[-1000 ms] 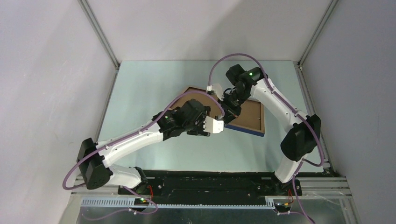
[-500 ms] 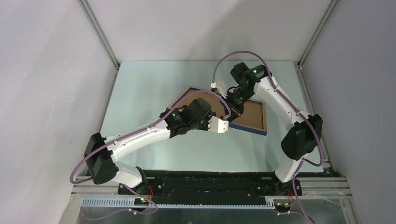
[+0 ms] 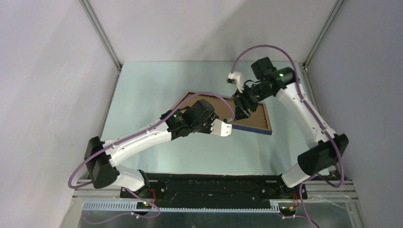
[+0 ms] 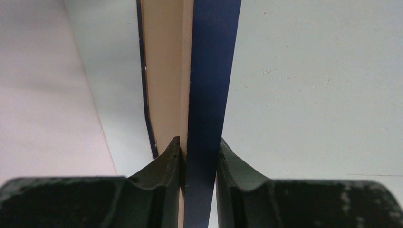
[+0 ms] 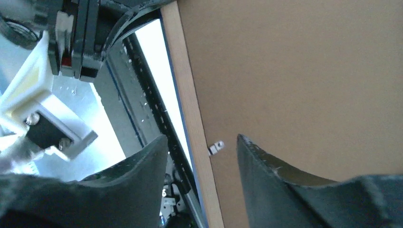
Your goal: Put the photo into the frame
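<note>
The left gripper [image 4: 199, 153] is pinching the frame [image 4: 211, 71] by its dark blue rail, with its jaws nearly closed on it. The right gripper [image 5: 200, 140] is hovering with its jaws parted, holding nothing. It is straddling the frame's wood-brown rail beside a small metal clip [image 5: 216, 147] and the brown backing board [image 5: 309, 71]. The frame is held brown face up above the middle of the surface [image 3: 157, 90].

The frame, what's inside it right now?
A brown backing board fills the frame wherever the opening shows. No photo is visible. The arms cover the frame's left part, and anything beneath the board is hidden.
</note>
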